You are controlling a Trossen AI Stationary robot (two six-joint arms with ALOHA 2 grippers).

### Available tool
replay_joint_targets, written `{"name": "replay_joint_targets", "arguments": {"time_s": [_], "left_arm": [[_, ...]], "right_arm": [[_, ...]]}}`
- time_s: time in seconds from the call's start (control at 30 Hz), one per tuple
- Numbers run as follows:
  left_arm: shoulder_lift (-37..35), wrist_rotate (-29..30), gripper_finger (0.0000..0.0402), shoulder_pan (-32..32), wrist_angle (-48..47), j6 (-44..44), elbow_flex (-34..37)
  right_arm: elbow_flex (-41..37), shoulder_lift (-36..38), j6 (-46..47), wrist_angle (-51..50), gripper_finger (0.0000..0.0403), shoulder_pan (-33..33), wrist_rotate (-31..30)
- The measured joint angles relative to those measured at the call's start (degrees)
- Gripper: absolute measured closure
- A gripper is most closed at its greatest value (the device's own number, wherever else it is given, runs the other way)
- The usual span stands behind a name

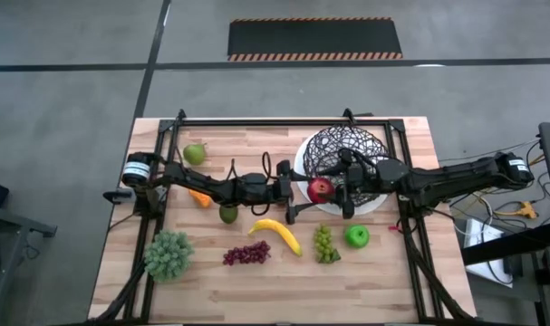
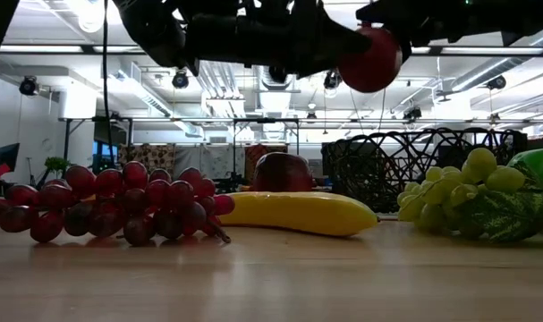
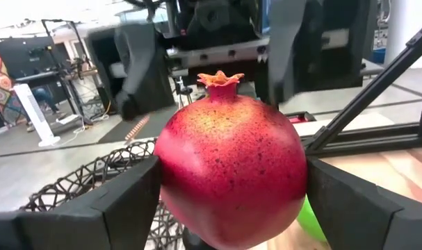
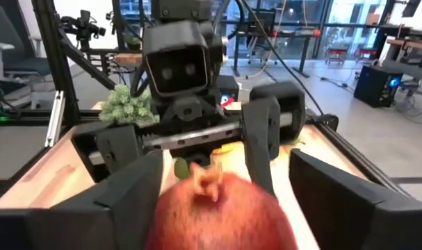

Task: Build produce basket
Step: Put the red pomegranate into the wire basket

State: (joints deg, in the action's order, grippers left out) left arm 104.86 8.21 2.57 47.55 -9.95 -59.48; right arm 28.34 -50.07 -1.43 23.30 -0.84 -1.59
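The left gripper [image 1: 303, 189] holds a red pomegranate [image 1: 320, 188] in the air near the middle of the worktop [image 1: 256, 290], just beside the near rim of the basket [image 1: 347, 149], which stands toward the far right corner; its fingers [image 3: 120, 201] pinch the fruit from both sides, the crown pointing up. The right gripper [image 1: 345, 187] faces it from the other side, its fingers [image 4: 120, 187] spread to either side of the same fruit; whether they touch it yet cannot be told. This looks like a hand-over: the left arm brings the fruit to the arm that stands next to the basket, so the drop is short.

The pomegranate sits between the tips of the left fingers, gripped across its widest part; from the right wrist view it lies low between that arm's fingers, centred, crown toward the camera.

The rest of the produce lies on the worktop: banana [image 1: 276, 233], purple grapes [image 1: 246, 254] and green grapes [image 1: 324, 243] along the near half, a green apple [image 1: 356, 236] toward the right edge, a pear [image 1: 194, 153] toward the far left corner.
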Motion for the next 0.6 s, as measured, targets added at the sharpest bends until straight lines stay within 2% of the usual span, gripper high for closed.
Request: {"name": "replay_joint_targets", "arguments": {"time_s": [0.47, 0.53, 0.6], "left_arm": [[0.0, 0.07, 0.0093, -0.04, 0.38, 0.31, -0.18], [0.0, 0.22, 0.0093, -0.04, 0.88, 0.28, -0.16], [0.0, 0.22, 0.0093, -0.05, 1.12, 0.26, -0.14]], "right_arm": [[-0.09, -0.93, -1.14, 1.21, 0.0353, -0.02, 0.14], [-0.09, -0.93, -1.53, 1.49, 0.0378, -0.02, 0.13], [-0.1, -0.91, -1.6, 1.51, 0.0385, -0.02, 0.12]]}}
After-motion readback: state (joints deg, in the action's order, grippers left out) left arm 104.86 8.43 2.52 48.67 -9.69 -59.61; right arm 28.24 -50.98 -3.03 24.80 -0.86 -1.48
